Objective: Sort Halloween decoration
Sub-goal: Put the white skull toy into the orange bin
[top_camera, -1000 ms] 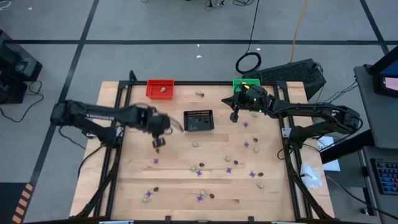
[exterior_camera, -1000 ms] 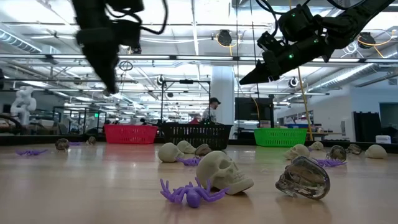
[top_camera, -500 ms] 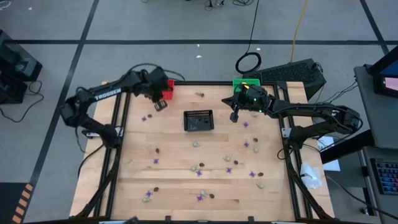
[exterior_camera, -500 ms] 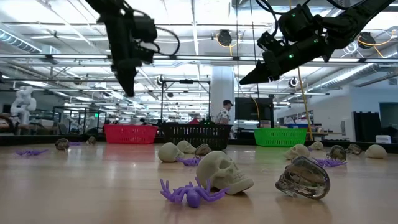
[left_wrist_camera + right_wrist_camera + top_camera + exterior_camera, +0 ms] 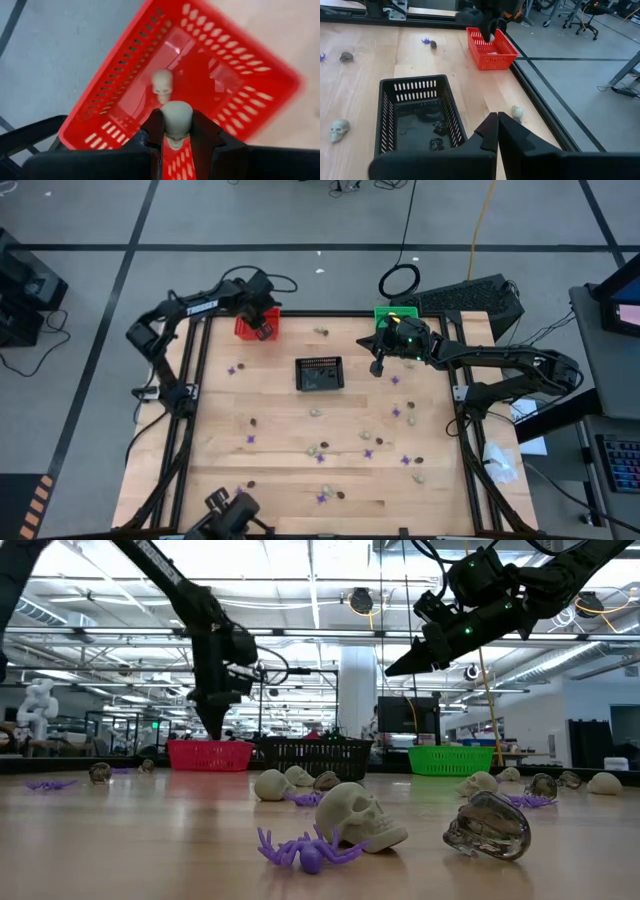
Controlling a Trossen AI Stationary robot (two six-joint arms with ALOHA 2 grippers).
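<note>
Wooden counter (image 5: 280, 440) before you is far from sorted: spiders (image 5: 366, 453), skulls (image 5: 316, 412) and dark bits (image 5: 252, 421) lie scattered across it. Your left claw (image 5: 172, 131) pinches a pale skull (image 5: 176, 117) above the red basket (image 5: 240, 70) at the far-left edge, one skull (image 5: 161, 85) already inside. Your right claw (image 5: 497, 131), pressed together and empty, hangs near the green basket (image 5: 388, 313); open room lies between them.

grey floor (image 5: 80, 240) with black tape lines; bright ceiling lights (image 5: 330, 555).

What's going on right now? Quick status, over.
Left gripper shut on a pale skull, hovering over the red basket. One skull already inside. Right gripper shut, empty, waiting near the black basket. Nothing blocking.
</note>
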